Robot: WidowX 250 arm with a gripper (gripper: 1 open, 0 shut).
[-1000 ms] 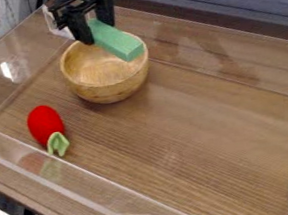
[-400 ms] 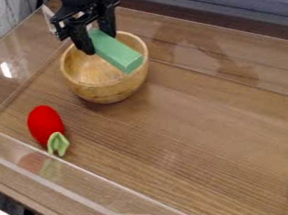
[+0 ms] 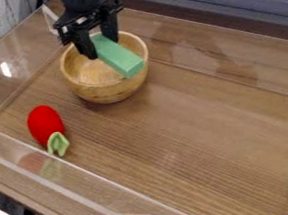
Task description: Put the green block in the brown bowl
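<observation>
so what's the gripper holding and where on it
The gripper is shut on the green block, gripping its upper end; the block hangs tilted over the brown bowl.

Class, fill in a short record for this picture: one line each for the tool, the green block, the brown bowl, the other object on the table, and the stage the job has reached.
tool: the tool points down over the bowl, shut on the green block
green block: green block tilted, its lower end over the near right rim
brown bowl: brown bowl upright on the wooden table
other object: red strawberry toy near the left edge, apart from the bowl
stage: block held at the bowl, not yet released
</observation>
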